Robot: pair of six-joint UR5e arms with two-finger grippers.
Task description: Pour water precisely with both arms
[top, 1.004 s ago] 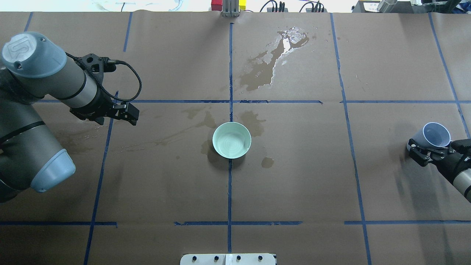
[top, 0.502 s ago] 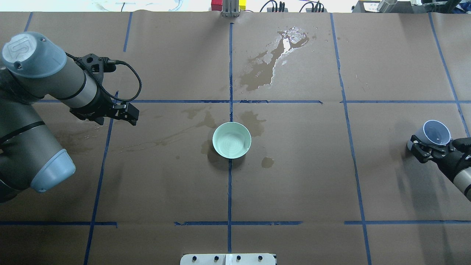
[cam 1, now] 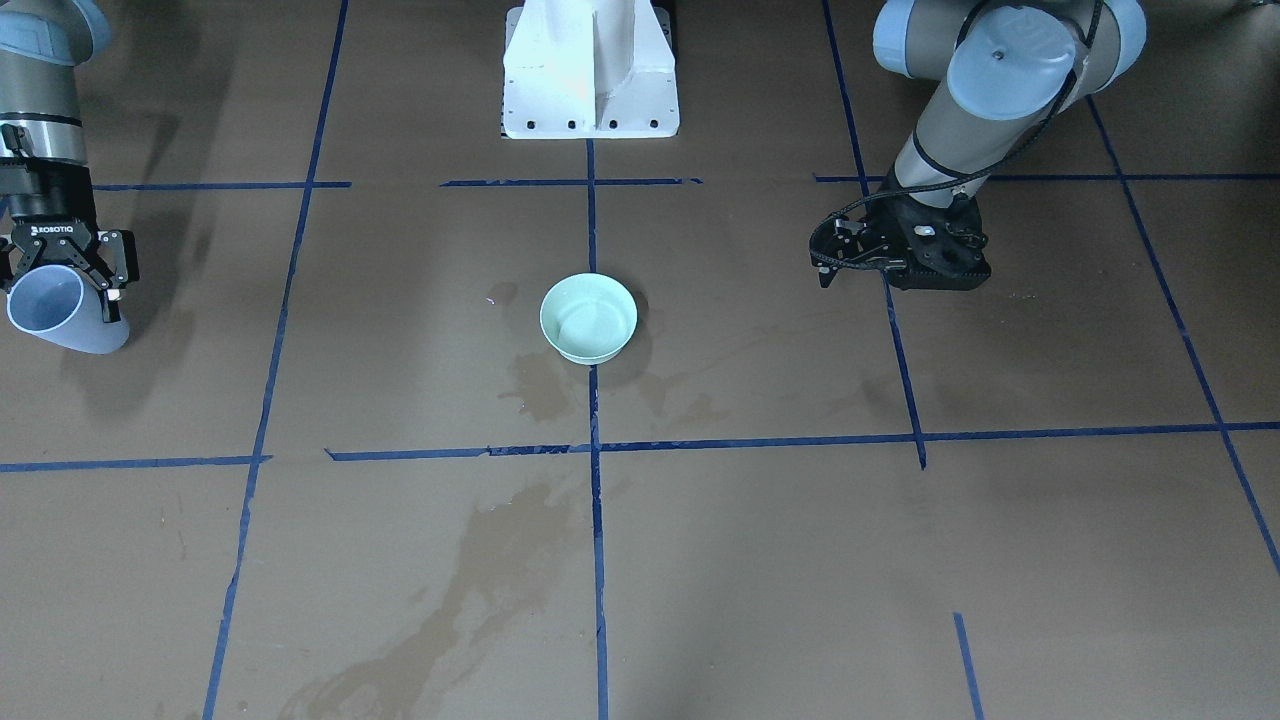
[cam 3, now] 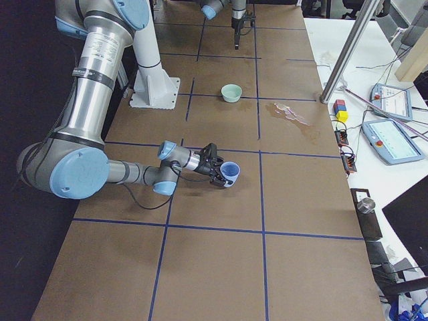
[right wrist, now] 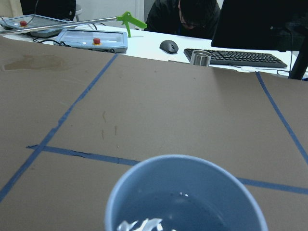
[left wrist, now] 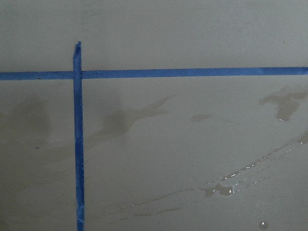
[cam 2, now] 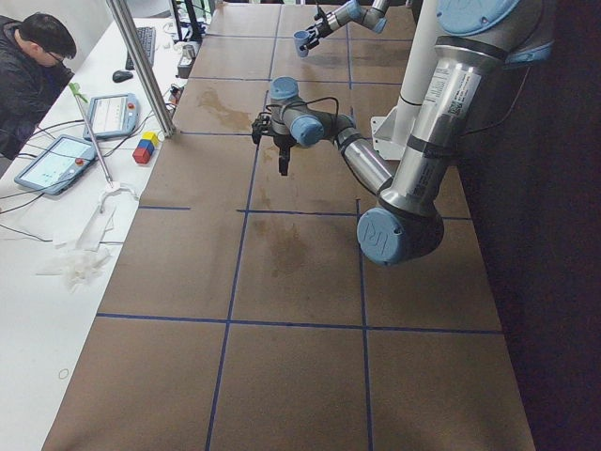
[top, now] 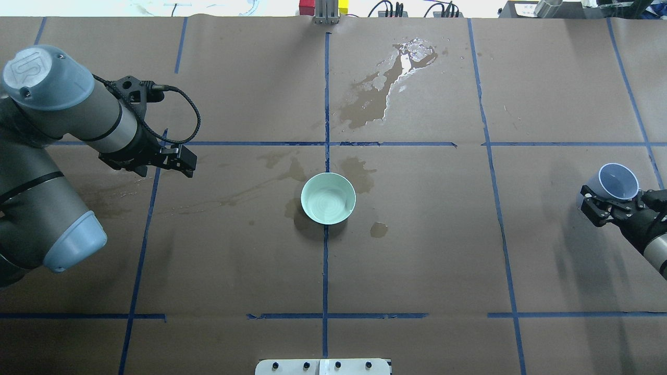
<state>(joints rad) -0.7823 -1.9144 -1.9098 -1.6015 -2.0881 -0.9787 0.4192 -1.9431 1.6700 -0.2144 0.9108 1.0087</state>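
Note:
My right gripper (top: 607, 204) is shut on a pale blue cup (top: 618, 181) at the table's right edge, held just above the paper and tilted. The right wrist view looks into the cup (right wrist: 185, 192), where water (right wrist: 144, 224) glints at the bottom. The cup (cam 1: 62, 312) also shows in the front view. A mint-green bowl (top: 328, 198) stands at the table's centre, far from both arms. My left gripper (top: 188, 162) hovers low at the left, open and holding nothing; its fingers do not show in its wrist view.
A glossy spilled puddle (top: 409, 54) and dark wet stains (top: 359, 172) mark the brown paper beyond and around the bowl. Blue tape lines (top: 325, 260) grid the table. The white pedestal base (cam 1: 590, 70) stands at the near edge. A person (cam 2: 33, 66) sits at the far desk with tablets.
The right gripper has shifted slightly away from the robot with the cup, and the cup stands a little more upright. The left arm and the bowl have not moved.

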